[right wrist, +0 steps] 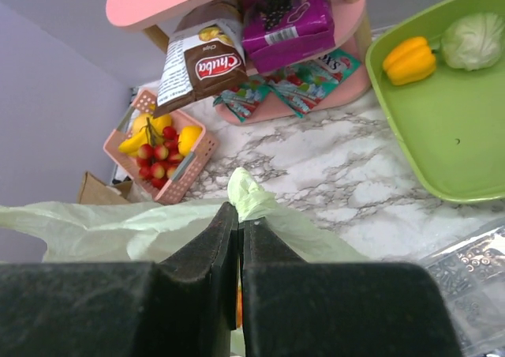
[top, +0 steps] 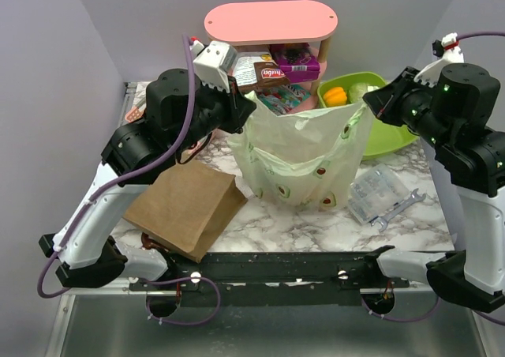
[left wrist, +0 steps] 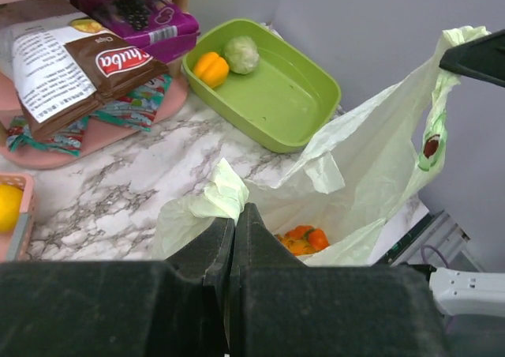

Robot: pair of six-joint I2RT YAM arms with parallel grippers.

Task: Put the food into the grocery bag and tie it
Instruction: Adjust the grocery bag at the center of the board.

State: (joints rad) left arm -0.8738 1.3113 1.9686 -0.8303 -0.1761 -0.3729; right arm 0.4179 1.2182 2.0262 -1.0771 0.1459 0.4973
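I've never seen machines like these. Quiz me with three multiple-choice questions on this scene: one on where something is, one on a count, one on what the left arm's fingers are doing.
1. Where does the yellow pepper lie?
A. in the green tray
B. on the pink shelf
C. in the brown paper bag

2. How many things lie in the green tray?
A. none
B. two
C. five

3. The left fingers are:
A. wide open over the tray
B. shut on the grocery bag
C. shut on a wrench

Answers:
1 A: the pepper sits in one corner of the tray.
2 B: only the pepper and a pale cabbage are in it.
3 B: the left wrist view shows them pinched together on a bunched bit of the bag's edge.
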